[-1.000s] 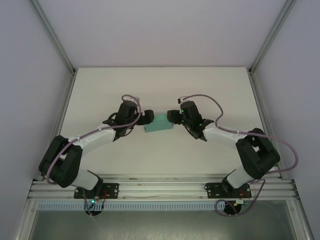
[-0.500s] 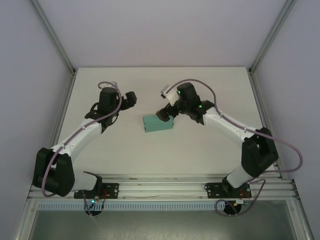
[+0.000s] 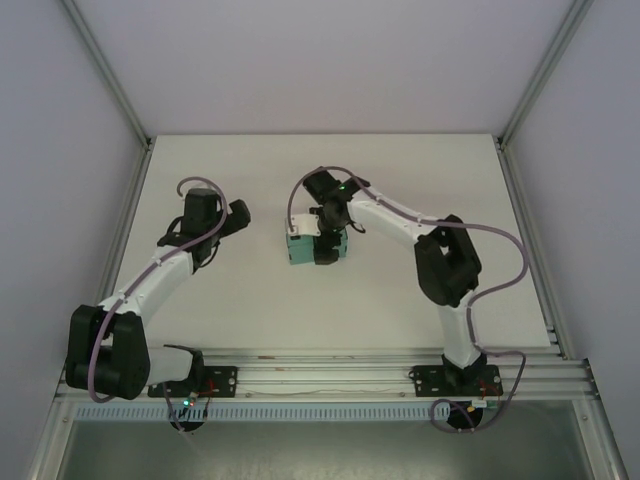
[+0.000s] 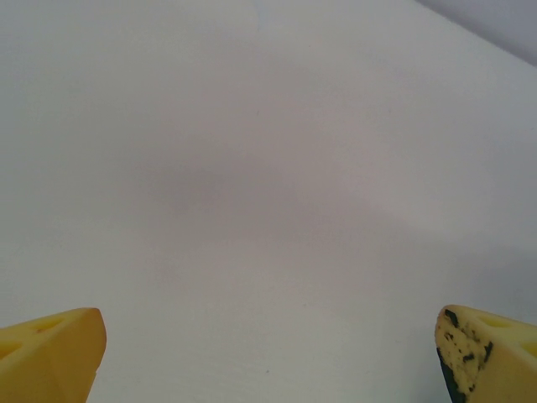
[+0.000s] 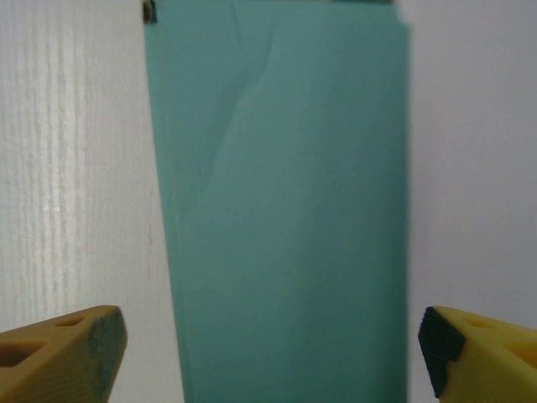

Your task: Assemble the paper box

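A teal-green paper box (image 3: pixel 299 254), folded into a small rectangular shape, lies on the white table (image 3: pixel 420 180) a little left of the middle, between the two arms and nearer to the right one. The right gripper (image 3: pixel 326 238) hangs directly above the box and covers its right part in the overhead view.

In the right wrist view, that gripper (image 5: pixel 268 357) has its yellow fingertips (image 5: pixel 59 353) spread wide. One sits on each side of the box (image 5: pixel 285 210), and a strip of bare table separates each from the card. The upward face of the box is plain teal card with a slanting crease running across its upper left part. A small dark mark sits at the box's far left corner. The box reads as closed from here, and its inside is hidden.

The left gripper (image 3: pixel 238 214) is well apart from the box, out over the left part of the table. The left wrist view shows its yellow fingertips (image 4: pixel 50 353) spread far apart over bare white table, with nothing between them. Black speckles mark the inner edge of the fingertip on the right of that view.

Lilac cables (image 3: pixel 500 240) loop along both arms. The arms' bases are bolted to an aluminium rail (image 3: pixel 330 375) at the near edge.
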